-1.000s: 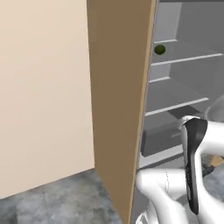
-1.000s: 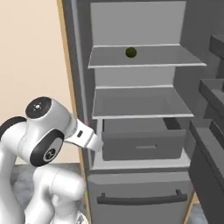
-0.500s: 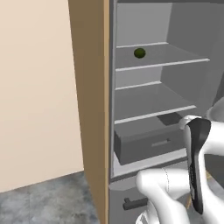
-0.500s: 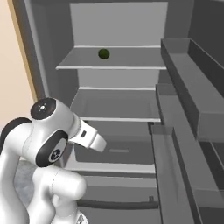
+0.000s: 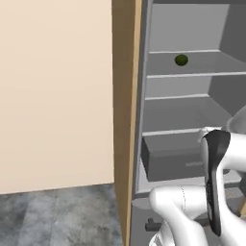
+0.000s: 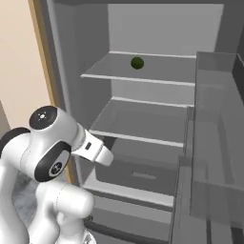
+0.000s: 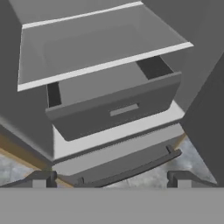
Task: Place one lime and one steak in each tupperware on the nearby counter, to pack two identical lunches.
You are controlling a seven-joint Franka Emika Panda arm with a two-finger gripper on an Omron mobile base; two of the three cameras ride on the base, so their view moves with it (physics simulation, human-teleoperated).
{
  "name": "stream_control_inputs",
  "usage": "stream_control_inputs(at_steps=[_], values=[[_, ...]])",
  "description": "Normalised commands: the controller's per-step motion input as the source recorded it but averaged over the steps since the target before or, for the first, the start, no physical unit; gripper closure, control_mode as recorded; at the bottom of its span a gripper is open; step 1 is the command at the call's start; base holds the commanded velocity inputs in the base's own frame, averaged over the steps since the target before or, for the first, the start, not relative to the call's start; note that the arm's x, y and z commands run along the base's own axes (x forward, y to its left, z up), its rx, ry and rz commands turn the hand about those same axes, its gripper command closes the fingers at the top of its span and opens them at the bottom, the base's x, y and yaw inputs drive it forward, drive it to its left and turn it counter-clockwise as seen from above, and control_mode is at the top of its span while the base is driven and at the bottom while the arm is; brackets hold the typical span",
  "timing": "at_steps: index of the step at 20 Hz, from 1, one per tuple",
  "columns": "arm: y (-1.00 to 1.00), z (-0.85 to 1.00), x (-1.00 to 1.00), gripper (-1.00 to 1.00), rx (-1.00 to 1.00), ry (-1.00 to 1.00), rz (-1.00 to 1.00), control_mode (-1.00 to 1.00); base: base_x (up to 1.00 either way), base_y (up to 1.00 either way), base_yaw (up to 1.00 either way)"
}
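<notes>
A dark green lime (image 6: 137,63) sits alone on a high shelf (image 6: 143,74) inside the open fridge (image 5: 192,29). The claw (image 7: 112,178) is wide open with nothing in it, down in front of the grey drawer (image 7: 118,111).

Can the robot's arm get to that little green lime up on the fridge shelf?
Probably yes. The fridge door is open and the lime sits alone on the upper shelf, nothing blocking it. The open gripper points lower, at the drawer, so it must lift first.
</notes>
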Motion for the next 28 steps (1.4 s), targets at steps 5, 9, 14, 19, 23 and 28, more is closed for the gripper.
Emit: stream_control_inputs(at_steps=[5,9,14,19,23,28], values=[[0.0,0.0,0.0,-1.0,0.0,0.0,0.0,1.0,0.39,-0.64,0.18],[0.0,0.0,0.0,-1.0,0.0,0.0,0.0,1.0,0.9,-0.05,0.1],[0.0,0.0,0.0,-1.0,0.0,0.0,0.0,1.0,0.61,0.01,0.18],[0.0,0.78,0.0,-1.0,0.0,-0.17,0.2,-1.0,0.0,0.0,0.03],[0.05,1.0,0.03,-1.0,-0.02,-0.18,0.4,-1.0,0.0,0.0,0.0],[0.16,1.0,0.24,-1.0,-0.11,-0.07,0.12,-1.0,0.0,0.0,0.0]])
